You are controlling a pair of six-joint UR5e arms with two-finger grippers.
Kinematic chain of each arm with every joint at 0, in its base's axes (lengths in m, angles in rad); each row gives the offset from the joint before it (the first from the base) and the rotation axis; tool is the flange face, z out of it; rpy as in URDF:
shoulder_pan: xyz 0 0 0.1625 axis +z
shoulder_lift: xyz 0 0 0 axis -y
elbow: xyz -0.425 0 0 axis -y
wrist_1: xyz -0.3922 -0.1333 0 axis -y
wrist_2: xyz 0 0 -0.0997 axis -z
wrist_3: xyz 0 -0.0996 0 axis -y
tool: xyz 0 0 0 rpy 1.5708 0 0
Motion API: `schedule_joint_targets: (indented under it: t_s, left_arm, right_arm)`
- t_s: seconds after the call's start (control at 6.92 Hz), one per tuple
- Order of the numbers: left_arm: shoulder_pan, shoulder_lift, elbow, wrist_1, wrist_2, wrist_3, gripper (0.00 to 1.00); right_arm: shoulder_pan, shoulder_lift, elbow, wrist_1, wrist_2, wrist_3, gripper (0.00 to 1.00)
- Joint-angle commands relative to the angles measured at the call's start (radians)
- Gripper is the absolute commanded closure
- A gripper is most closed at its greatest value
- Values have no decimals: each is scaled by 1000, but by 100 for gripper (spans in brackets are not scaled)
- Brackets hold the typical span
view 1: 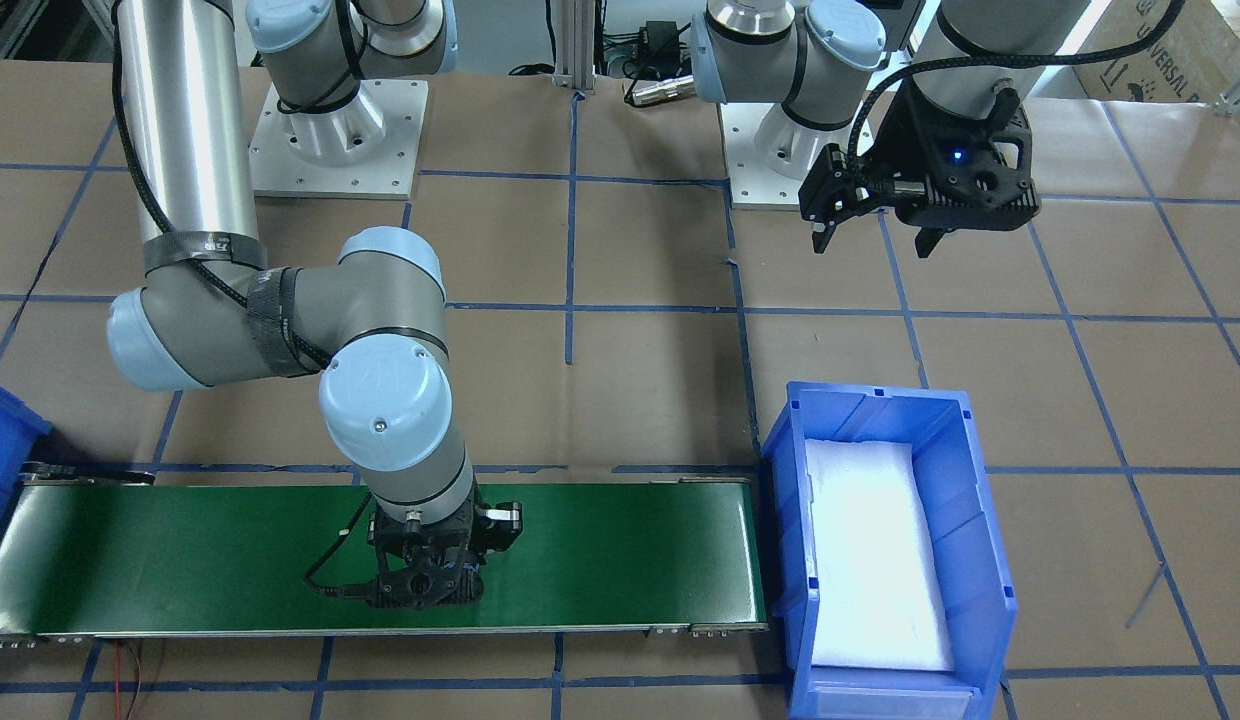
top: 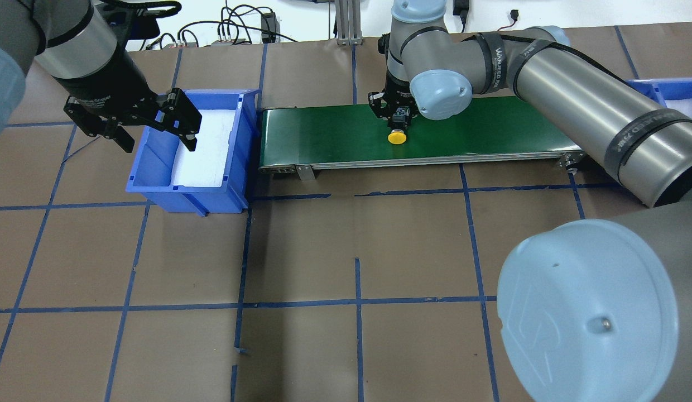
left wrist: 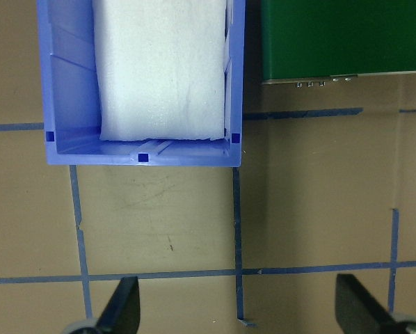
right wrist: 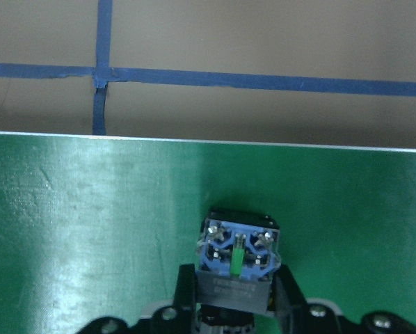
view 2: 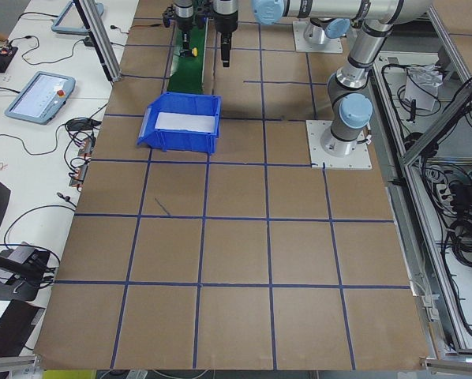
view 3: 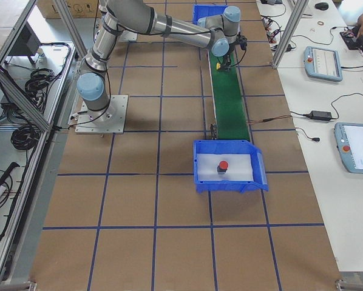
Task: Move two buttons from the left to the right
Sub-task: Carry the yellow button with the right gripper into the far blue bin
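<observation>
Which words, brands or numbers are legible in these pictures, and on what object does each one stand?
"WANJEED": black strap on the right arm.
"UNIVERSAL": cardboard box, the rest cut off.
White print on the left end effector: too small to read.

Right gripper point(right wrist: 234, 299) jaws pinch yellow-capped button point(top: 398, 137) sideways over green belt point(top: 491, 125); red-capped button point(view 3: 222, 165) stands in blue bin point(view 3: 230, 185).

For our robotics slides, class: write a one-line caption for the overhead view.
Right claw grips a yellow button on the green belt; left claw hangs open by a blue bin.
</observation>
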Motion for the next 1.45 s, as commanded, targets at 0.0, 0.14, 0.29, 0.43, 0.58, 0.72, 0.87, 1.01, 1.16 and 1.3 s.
schedule_joint_targets:
  t_s: [0.0, 0.14, 0.29, 0.43, 0.58, 0.72, 0.87, 1.01, 1.16, 1.3]
  left_arm:
    - [1, 0, 0, -2, 0, 0, 0]
    - [1, 0, 0, 0, 0, 0, 0]
    - [1, 0, 0, 0, 0, 0, 0]
    - [1, 0, 0, 0, 0, 0, 0]
    - [-1, 0, 0, 0, 0, 0, 0]
    - [1, 0, 0, 0, 0, 0, 0]
    - [1, 0, 0, 0, 0, 0, 0]
    - [1, 0, 0, 0, 0, 0, 0]
    - [1, 0, 0, 0, 0, 0, 0]
    - [1, 0, 0, 0, 0, 0, 0]
  right_arm:
    - [-42, -118, 9, 61, -81, -48, 97]
    - [-133, -203, 9, 189, -77, -131, 96]
    - [-248, -272, 12, 312, -73, -248, 96]
    - [-398, -323, 12, 342, -74, -467, 96]
    - [-566, -338, 11, 373, -72, -671, 96]
    - [-717, -319, 9, 352, -47, -911, 95]
    - [-823, -244, -6, 254, -42, -1031, 95]
    - [-879, -149, -12, 161, -8, -1134, 95]
    - [-889, -76, -12, 93, 15, -1153, 95]
    - [-889, -40, -12, 50, 15, -1159, 94]
